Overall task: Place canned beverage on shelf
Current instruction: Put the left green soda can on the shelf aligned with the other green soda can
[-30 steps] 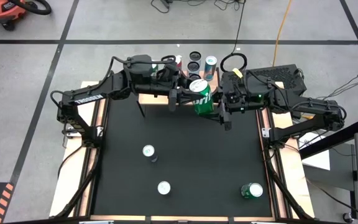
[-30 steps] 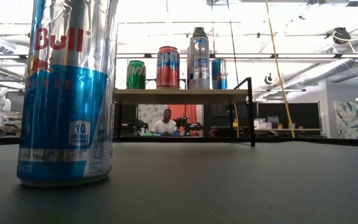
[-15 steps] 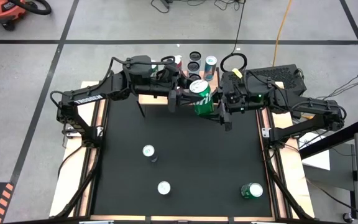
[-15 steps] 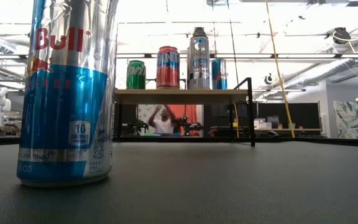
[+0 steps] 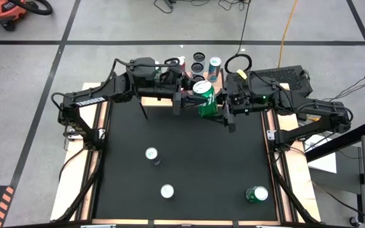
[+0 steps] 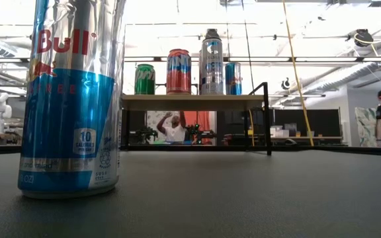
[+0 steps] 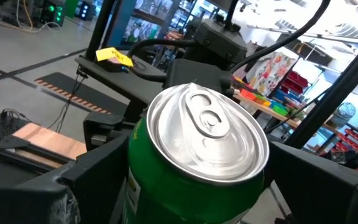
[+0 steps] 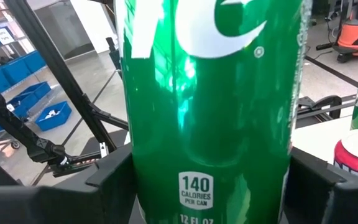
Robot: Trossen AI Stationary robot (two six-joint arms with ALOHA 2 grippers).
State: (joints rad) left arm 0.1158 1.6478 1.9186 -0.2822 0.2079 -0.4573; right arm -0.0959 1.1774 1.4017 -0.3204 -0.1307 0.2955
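Three cans are left standing on the black table (image 5: 189,152), and four more are lined up on the shelf (image 6: 190,101). A green can (image 5: 205,99) is gripped from both sides by the left gripper (image 5: 184,100) and the right gripper (image 5: 224,109), just in front of the shelf.

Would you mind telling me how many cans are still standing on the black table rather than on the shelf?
3: one left of centre, one near the front edge, one green at the front right. Others may hide beneath the arms. A fourth green can is held aloft.
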